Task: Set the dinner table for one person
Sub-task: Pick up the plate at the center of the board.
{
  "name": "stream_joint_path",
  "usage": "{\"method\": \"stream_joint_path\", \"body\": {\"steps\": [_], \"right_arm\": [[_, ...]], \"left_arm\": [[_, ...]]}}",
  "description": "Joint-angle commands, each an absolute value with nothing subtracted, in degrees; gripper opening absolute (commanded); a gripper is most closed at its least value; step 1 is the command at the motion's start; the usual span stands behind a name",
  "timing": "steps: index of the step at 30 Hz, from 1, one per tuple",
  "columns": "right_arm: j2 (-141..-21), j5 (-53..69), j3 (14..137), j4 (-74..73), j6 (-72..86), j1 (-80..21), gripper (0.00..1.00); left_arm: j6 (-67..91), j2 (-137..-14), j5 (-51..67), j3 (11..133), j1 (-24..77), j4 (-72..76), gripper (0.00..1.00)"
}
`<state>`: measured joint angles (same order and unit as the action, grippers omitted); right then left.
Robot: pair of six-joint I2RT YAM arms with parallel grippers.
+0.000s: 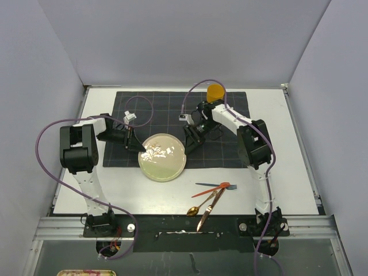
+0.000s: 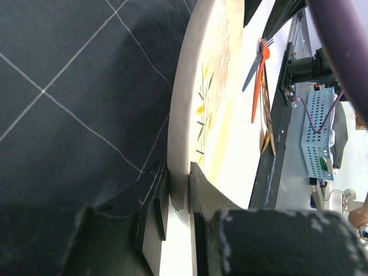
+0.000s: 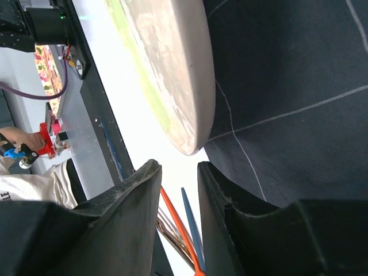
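- My left gripper point(image 2: 178, 175) has its two black fingers point(image 2: 156, 201) pinched on the left rim of the round cream plate point(image 2: 214, 98), which has a painted plant sprig. One finger is on the decorated face and the other on the underside. I judge a rim grip is the only hold a flat plate offers.
- My right gripper point(image 3: 177, 167) has its fingers point(image 3: 221, 190) spread apart with nothing between them. The plate's right rim sits just ahead of the gap, not inside it. I read this as lining up on the opposite rim so the plate can travel level.
- The plate straddles the near edge of the dark grey cloth with a thin light grid point(image 1: 230, 115), part on the cloth and part over bare white top. I cannot tell whether it is lifted or resting.
- The dinner table point(image 1: 287, 172), a large flat white tabletop, lies under everything. Both arms are bolted at its near edge.
- An orange cup point(image 1: 215, 92) stands at the cloth's far edge, towards its right corner, well apart from the plate.
- A blue fork crossed by an orange utensil point(image 1: 215, 186), a gold spoon point(image 1: 194, 210) and a gold knife point(image 1: 208, 211) lie bunched near the table's near edge. In my judgement they are waiting until the plate is placed.
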<state>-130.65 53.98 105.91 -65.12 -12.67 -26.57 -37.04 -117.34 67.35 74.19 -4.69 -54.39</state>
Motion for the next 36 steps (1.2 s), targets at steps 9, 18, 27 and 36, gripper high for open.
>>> {"method": "stream_joint_path", "body": {"steps": [9, 18, 27, 36], "right_arm": [[-127.7, 51.7, 105.2, -61.1, -10.2, -28.7, 0.33], [-129.5, 50.8, 105.5, -60.3, -9.7, -28.9, 0.33], [-131.3, 50.6, 106.7, -60.2, -9.5, -29.4, 0.33], [-133.1, 50.8, 107.7, -59.1, -8.9, -30.6, 0.31]], "left_arm": [[-36.0, -111.6, 74.0, 73.5, -5.5, -54.5, 0.0], [-36.4, -111.2, 73.7, 73.1, -5.7, -54.7, 0.0], [-36.5, -111.3, 73.7, 73.5, -6.1, -54.9, 0.0], [-36.3, -110.9, 73.7, 73.4, -6.2, -54.4, 0.0]]}}
